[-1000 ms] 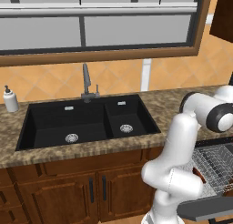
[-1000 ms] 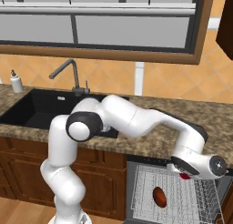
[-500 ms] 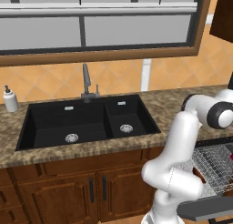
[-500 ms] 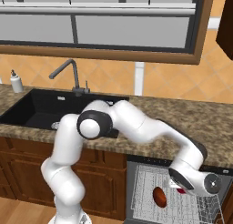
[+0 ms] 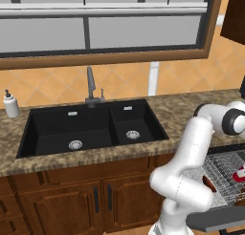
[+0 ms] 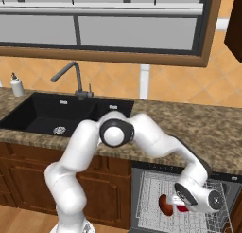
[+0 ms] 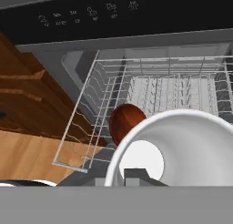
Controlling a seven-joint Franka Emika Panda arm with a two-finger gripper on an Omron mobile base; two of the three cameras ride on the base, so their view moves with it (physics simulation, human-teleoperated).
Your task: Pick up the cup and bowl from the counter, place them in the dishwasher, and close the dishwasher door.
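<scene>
Red cup (image 6: 182, 208), white inside, held at the end of the arm low over the wire rack (image 6: 156, 189) of the open dishwasher (image 6: 142, 173); a second ago the hand stood higher, near the front edge of the worktop (image 6: 203, 132), and it has since come down and forward into the rack. In the hand view the cup (image 7: 182, 145) lies directly against the fingers (image 7: 136, 175), its wide white mouth turned toward the camera and its flat white bottom visible within; the fingers appear clenched on its rim. In the left base view a red patch of the cup (image 5: 239, 173) shows at the right edge, over the rack (image 5: 225, 169). Dark red-brown bowl (image 6: 165, 204), glossy, rests in the rack just beside the cup, on its left in the right base view; in the hand view the bowl (image 7: 125, 120) sits beyond the cup's rim, standing on edge against the rack wires. Dishwasher door (image 5: 215, 219) is folded down, a grey panel at the bottom of the left base view. Black double sink (image 5: 91, 129) and white soap bottle (image 5: 10, 104) on the brown speckled worktop are as before.
</scene>
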